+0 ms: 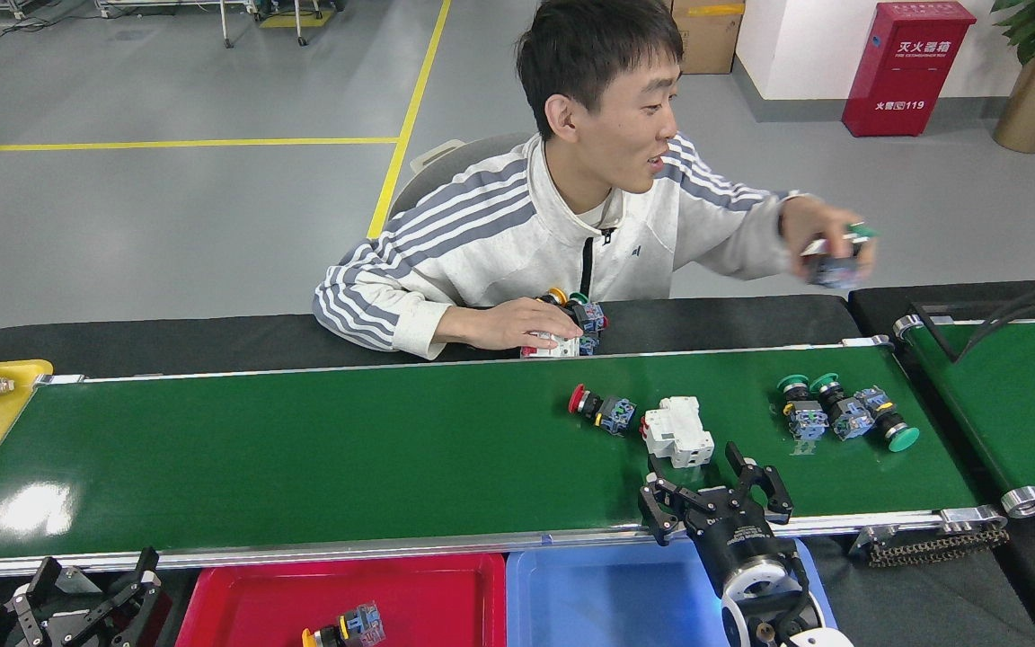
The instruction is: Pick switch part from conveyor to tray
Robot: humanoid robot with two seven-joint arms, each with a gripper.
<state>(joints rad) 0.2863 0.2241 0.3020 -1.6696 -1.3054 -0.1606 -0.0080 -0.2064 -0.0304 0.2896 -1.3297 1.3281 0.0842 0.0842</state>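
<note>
The white switch part lies on the green conveyor, just right of a red-capped button switch. The right gripper reaches over the belt's near rail just in front of it, fingers spread wide, gripping nothing. The left gripper sits low by the red tray, fingers apart, empty. Beside that is the blue tray. Behind, a red cabinet reads "119". The person's hand holds a blurred part aloft.
</note>
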